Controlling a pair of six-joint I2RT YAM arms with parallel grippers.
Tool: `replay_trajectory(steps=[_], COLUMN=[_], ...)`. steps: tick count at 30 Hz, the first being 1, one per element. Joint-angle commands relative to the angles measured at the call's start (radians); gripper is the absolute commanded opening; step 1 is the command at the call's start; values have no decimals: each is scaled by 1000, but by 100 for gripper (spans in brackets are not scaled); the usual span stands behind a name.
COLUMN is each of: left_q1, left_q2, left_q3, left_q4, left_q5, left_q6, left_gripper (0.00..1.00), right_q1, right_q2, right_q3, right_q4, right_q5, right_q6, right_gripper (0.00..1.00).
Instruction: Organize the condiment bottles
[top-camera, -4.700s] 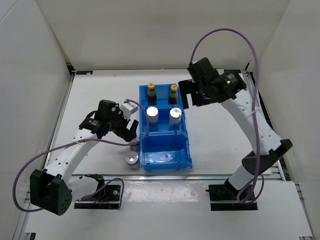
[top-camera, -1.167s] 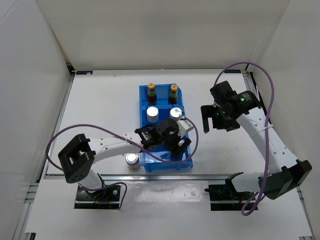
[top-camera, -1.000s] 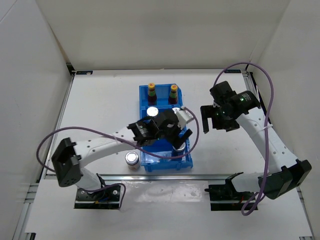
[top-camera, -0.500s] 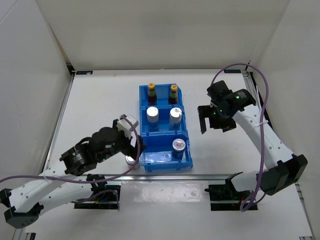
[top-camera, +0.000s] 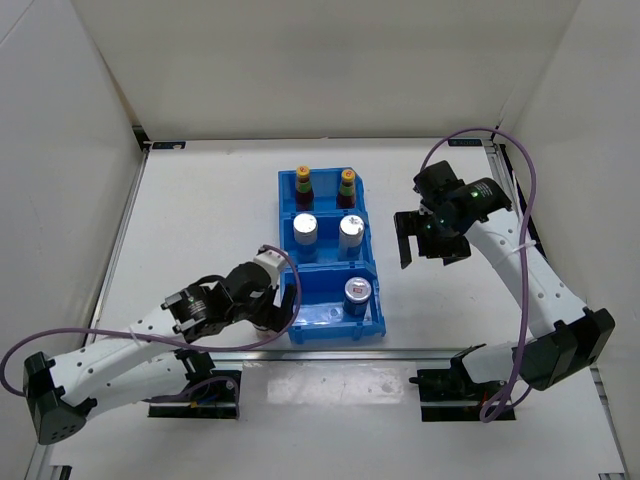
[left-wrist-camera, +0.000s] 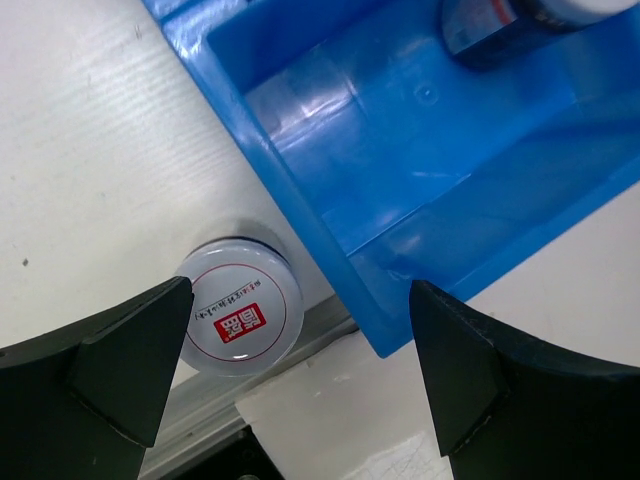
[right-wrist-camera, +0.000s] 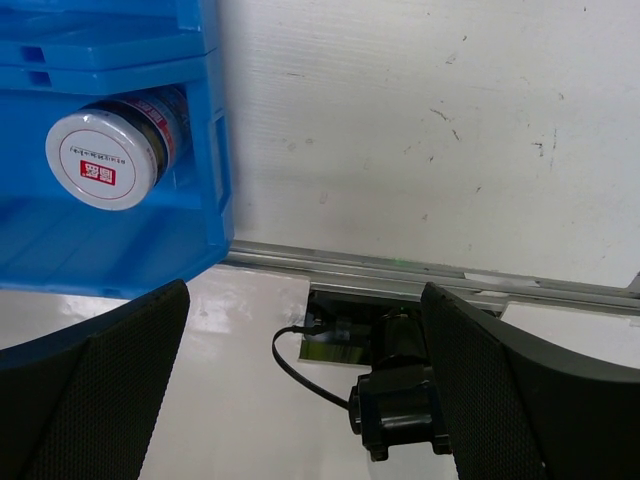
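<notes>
While I watch from the top camera, I see the 2 condiment bottles standing up in the blue bin (top-camera: 283, 262), in the box at its 12 o'clock end. The first bottle (top-camera: 300, 184) is at 11 o'clock and the second bottle (top-camera: 347, 184) is at 1 o'clock, side by side but not touching. I cannot read their labels from here. I think the bottle part of the job is done, because both are put away and neat. The middle box holds 2 cans (top-camera: 305, 229). The box at the 6 o'clock end holds 1 can (top-camera: 358, 291), so it has room for 1 more. A loose can (left-wrist-camera: 240, 318) stands on the table (top-camera: 200, 220), just outside the bin's 7 o'clock corner. My left pincer (left-wrist-camera: 300, 300) is wide open and holds nothing. It hangs over that can and the bin wall. My right pincer (top-camera: 408, 243) is wide open too and holds nothing, out at 3 o'clock from the bin. I think only the loose can is left to tidy.
</notes>
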Motion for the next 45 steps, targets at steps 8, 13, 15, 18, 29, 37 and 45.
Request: replay_trajectory(steps=[8,13,15,18,29,37,45], left_q1=[5,5,5,5,85,96,96], left_q2=[-87,-132,-109,-20,158,78,43], left_q3=[-17,-8,1,22,-7,-17,4], left_q4=[-29,-82,-121,-173,-199,-210,-276], left_q5=[-99,-191,-213,-246,-218,-237,-267], left_q6=[-215,-305,-348,-419,-580,-601,-672], left_gripper=[100,100,100,100,100,100,100], right_q1=[-2,-2,-2,-2,-2,-2,-2], right_q2=[21,30,39,39,48,48,67], right_q3=[2,2,2,2,22,22,22], right_q4=[15,15,15,15,15,15,15], right_q5=[-18,-18,-28,-37,-46,-55,-64], right_q6=[-5,-5,-5,-5,-15,-15,-15], right_gripper=[100,100,100,100,100,100,100])
